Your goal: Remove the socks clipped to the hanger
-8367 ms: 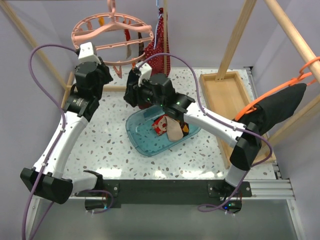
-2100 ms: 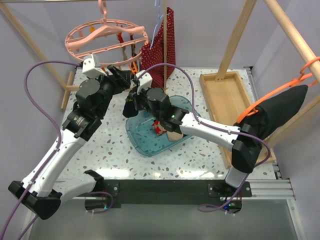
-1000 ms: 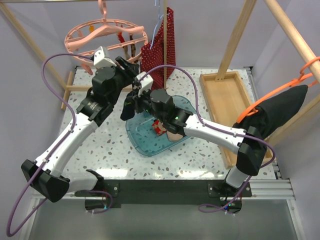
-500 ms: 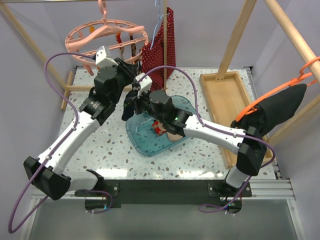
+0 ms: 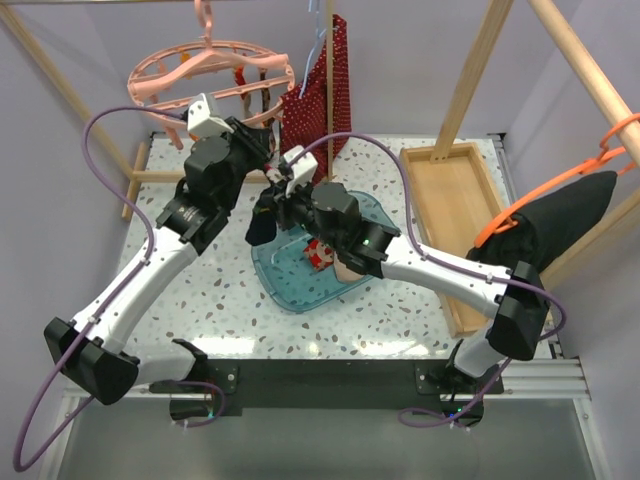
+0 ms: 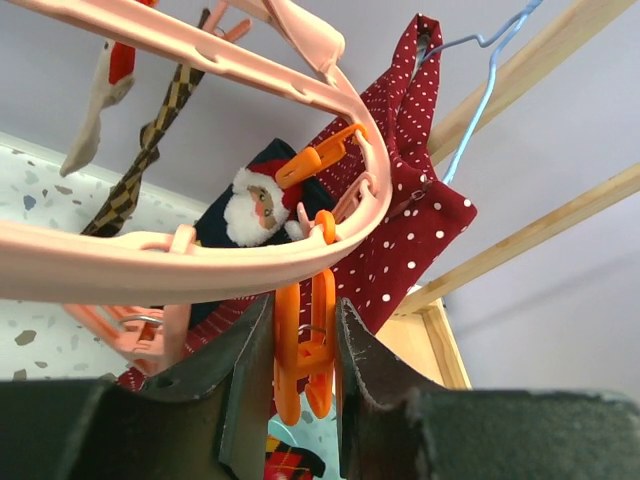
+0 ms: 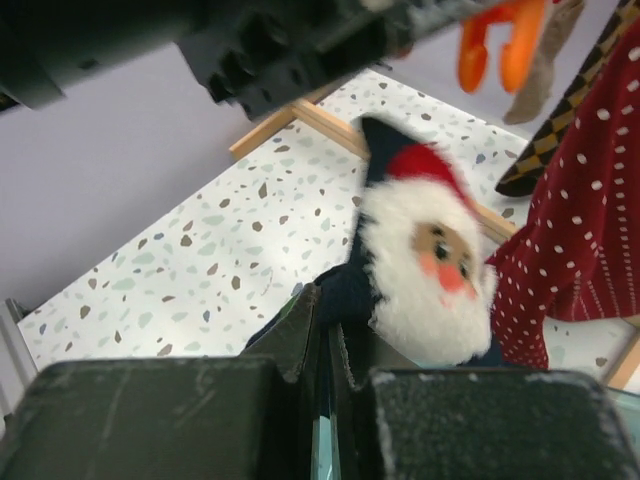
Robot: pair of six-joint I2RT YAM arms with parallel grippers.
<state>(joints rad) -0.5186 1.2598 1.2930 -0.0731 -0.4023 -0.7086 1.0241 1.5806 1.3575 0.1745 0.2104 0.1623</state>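
Up at 11 o'clock over the surface, my left hand point(image 6: 305, 322) is narrow, pinching an orange clip point(image 6: 302, 362) on the hanger point(image 6: 200, 258), prob so it lets go. Right hand point(image 7: 325, 315) is clamped on the Santa sock's point(image 7: 425, 255) dark end, ready to take it away. Wrist cam: sock's long axis runs from my fingers toward 1 o'clock, tip pointing near the clip w/o touching it.

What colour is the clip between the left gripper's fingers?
Orange; the clip shows best in the left wrist view.
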